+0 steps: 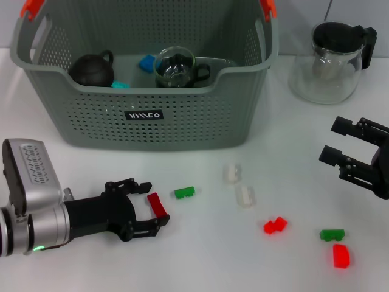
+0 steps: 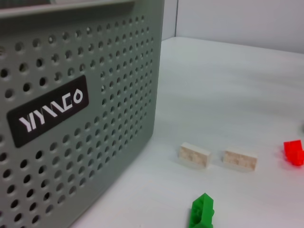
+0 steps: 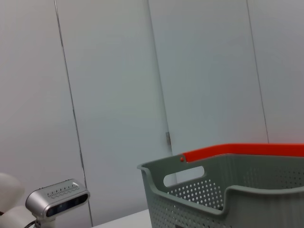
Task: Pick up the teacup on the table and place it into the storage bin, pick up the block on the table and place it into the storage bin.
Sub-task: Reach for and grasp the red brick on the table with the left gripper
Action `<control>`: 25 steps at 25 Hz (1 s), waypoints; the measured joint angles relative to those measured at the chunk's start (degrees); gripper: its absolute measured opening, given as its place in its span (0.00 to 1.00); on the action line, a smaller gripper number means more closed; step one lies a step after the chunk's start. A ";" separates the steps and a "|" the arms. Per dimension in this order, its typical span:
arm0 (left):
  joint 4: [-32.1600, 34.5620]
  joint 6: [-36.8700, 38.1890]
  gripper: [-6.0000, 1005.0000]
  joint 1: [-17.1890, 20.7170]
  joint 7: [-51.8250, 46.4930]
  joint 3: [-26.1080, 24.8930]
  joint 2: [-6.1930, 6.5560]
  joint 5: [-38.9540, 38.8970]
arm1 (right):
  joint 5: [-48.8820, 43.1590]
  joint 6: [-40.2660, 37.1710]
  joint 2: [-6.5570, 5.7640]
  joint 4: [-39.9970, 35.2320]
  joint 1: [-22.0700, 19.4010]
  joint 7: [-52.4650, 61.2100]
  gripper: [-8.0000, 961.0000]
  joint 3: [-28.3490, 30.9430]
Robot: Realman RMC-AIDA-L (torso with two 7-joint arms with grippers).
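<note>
Bin (image 1: 182, 115) stood at the back of the white worktop (image 1: 200, 267), holding a black teapot (image 1: 91, 69), a glass teacup (image 1: 175, 68) and blue blocks (image 1: 146, 62). Glass jug (image 1: 323, 64) stood right of the bin. Left gripper (image 1: 152, 214) lay low on the worktop, jaws open around a red block (image 1: 157, 204). Right gripper (image 1: 340, 146) hovered at the right, jaws spread. Loose green (image 1: 184, 192), clear (image 1: 245, 195) and red (image 1: 275, 225) blocks lay scattered between the grippers.
</note>
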 joint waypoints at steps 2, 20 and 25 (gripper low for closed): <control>-0.30 -0.10 0.80 -0.09 0.01 0.00 0.00 -0.01 | -0.05 0.02 0.02 0.00 0.05 0.00 0.72 0.00; -0.64 -1.07 0.79 -0.37 0.05 0.47 0.00 0.57 | -0.08 0.06 0.09 0.00 0.04 0.00 0.72 0.00; -0.39 -1.20 0.79 -0.58 -0.19 1.54 0.08 0.58 | -0.10 0.02 0.06 0.00 0.10 0.00 0.72 0.00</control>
